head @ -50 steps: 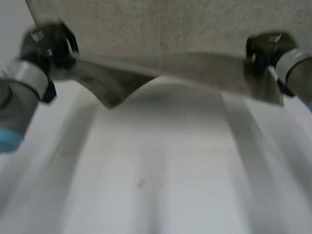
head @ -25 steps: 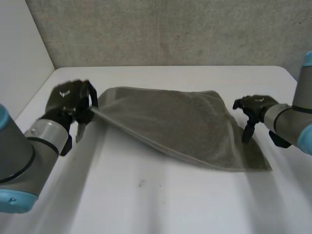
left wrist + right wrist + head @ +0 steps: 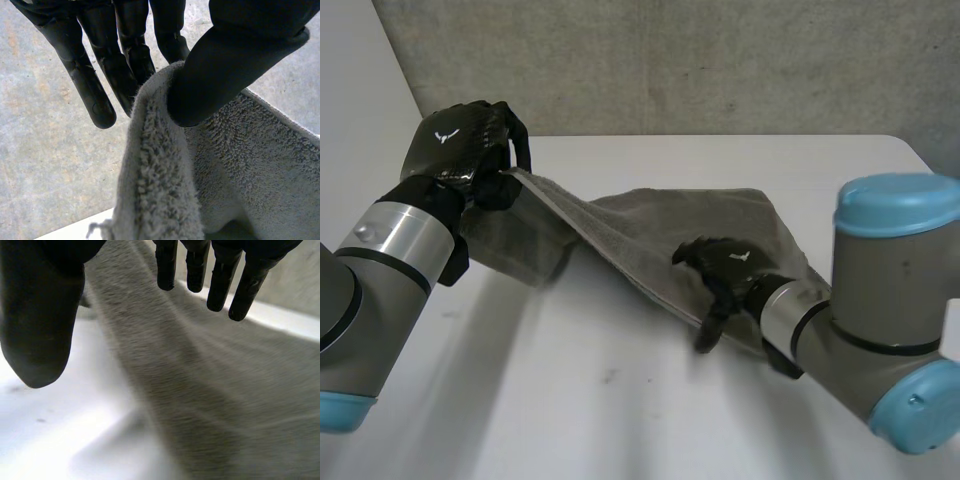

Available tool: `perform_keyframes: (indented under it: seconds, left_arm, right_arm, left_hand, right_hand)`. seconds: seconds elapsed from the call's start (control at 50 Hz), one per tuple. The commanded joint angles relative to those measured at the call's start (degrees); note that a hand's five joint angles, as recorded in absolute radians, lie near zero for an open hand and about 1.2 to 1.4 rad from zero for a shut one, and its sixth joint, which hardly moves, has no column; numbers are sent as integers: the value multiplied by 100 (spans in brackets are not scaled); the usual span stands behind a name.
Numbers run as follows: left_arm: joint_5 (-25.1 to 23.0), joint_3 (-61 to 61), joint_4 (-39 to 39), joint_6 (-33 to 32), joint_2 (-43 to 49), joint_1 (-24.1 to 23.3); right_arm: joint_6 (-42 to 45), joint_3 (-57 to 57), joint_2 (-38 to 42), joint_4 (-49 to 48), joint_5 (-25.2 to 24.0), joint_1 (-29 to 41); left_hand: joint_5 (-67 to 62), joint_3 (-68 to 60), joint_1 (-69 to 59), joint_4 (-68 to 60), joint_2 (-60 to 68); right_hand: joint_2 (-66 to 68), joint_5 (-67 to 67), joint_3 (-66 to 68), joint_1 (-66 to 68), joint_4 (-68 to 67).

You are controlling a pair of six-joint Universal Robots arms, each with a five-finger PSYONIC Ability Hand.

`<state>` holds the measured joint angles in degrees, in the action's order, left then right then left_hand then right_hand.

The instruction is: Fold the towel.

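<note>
Over the towel [image 3: 640,215], the right robot hand [image 3: 725,270] (unclenched) has moved inward.

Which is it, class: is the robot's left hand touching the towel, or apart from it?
Touching. In the left wrist view the left hand pinches an edge of the towel between thumb and fingers, with no gap.

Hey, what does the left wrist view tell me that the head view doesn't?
Left wrist view: the left hand close up, thumb pressing the edge of the towel against its fingers. Head view: the towel slanting from that raised hand to the white table, with the right hand open over its near edge. Both: the left hand pinching the towel.
</note>
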<state>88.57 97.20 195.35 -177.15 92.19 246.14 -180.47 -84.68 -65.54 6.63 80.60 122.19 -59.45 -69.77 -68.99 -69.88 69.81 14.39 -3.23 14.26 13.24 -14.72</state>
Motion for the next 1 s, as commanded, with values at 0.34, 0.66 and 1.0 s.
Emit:
perform_keyframes:
  seconds: [0.34,0.66,1.0]
  left_arm:
    - [29,71,4,199,27,277]
    - [3,186,4,207,97,584]
    - [-24,291,-234,137,54,558]
  right_arm:
    - [162,-778,612,-1824,1037,-715]
    - [1155,-2016,-477,-1850,-131,-2559]
    - [1594,-2035,-1435,-1824,-633,-2886]
  left_hand:
    - [-1055,-1023,-1101,-1012,1019]
    - [-1055,-1023,-1101,-1012,1019]
    - [-1055,-1023,-1101,-1012,1019]
  right_hand:
    - [2816,-2932,2829,2931,-2783]
    - [3066,-3183,3080,3182,-3034]
    - [6561,-6677,6574,6676,-6528]
